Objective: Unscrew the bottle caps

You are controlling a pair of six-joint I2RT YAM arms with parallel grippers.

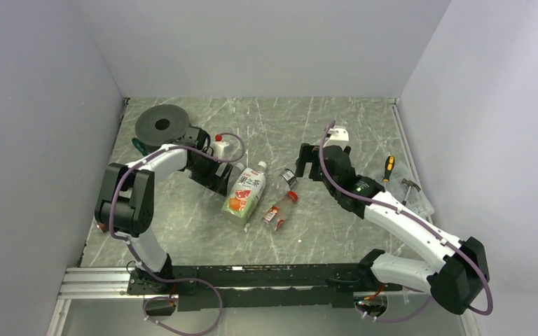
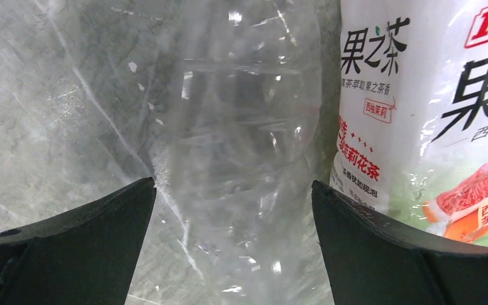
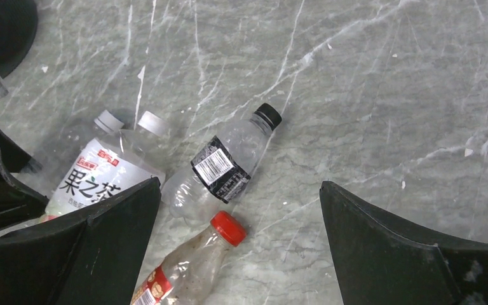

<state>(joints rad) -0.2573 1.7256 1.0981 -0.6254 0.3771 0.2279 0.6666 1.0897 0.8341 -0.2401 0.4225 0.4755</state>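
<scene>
Four bottles lie mid-table. The large labelled bottle (image 1: 244,194) has a white cap (image 3: 153,123). A clear bottle (image 2: 241,159) lies beside it on its left, with a pale cap (image 3: 108,121). A small clear bottle (image 3: 225,166) has a black cap (image 3: 268,115). A red-labelled bottle (image 3: 178,273) has a red cap (image 3: 229,228). My left gripper (image 2: 234,190) is open, its jaws on either side of the clear bottle and not touching it. My right gripper (image 3: 239,184) is open and empty, above the black-capped and red-capped bottles.
A large black disc with a hole (image 1: 162,124) sits at the back left. A small white box with a red top (image 1: 221,146) is mounted on the left arm's wrist. A screwdriver (image 1: 388,168) and bagged tools (image 1: 412,190) lie by the right wall.
</scene>
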